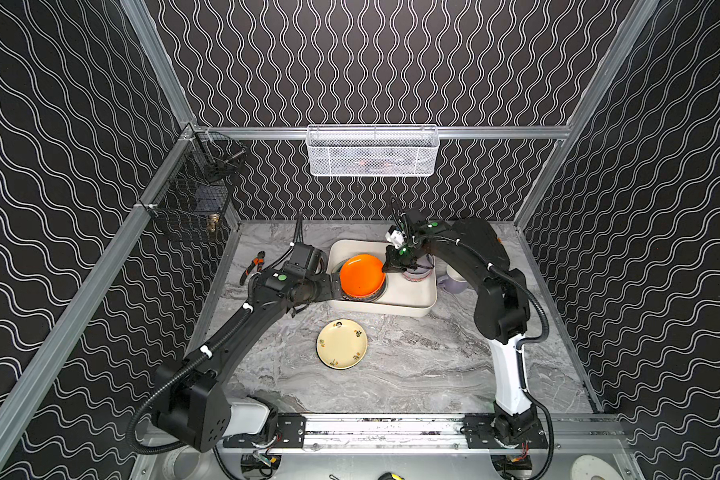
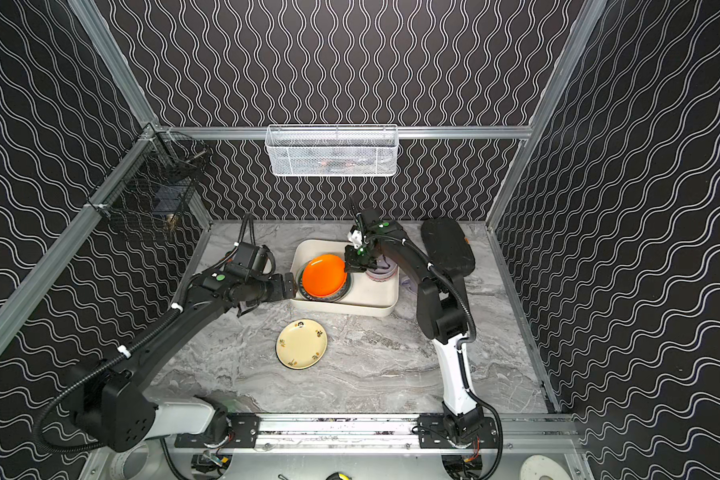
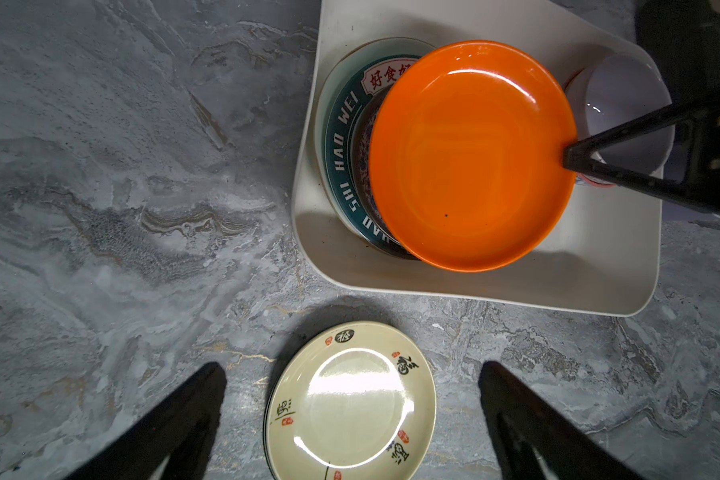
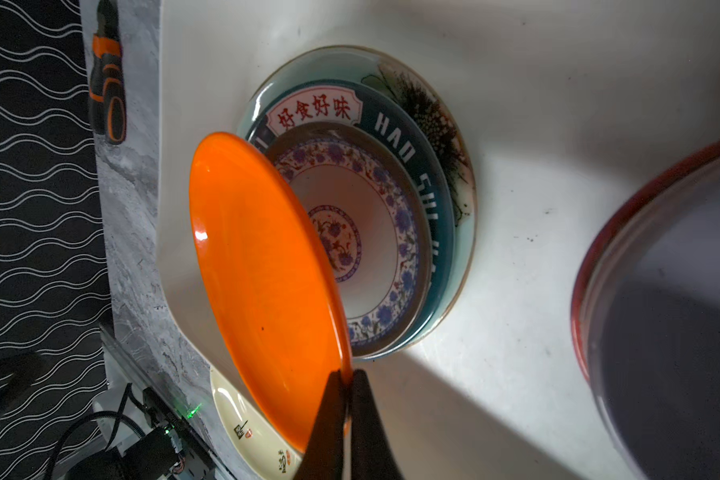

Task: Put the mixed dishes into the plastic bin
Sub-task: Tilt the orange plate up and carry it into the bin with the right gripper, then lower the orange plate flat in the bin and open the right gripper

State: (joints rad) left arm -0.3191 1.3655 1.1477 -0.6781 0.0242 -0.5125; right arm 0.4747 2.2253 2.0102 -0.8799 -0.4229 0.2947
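Above the plastic bin, orange plate is pinched at rim by right end effector — left end effector spread wide at bin edge.

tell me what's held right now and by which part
The right gripper holds the orange plate by its rim, jaws shut on the edge. The left gripper holds nothing.

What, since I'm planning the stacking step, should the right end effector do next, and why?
Probably lower slightly, then open: the right end effector pinches the glossy round orange plate by its rim, tilted over the stacked plates inside the cream plastic bin.
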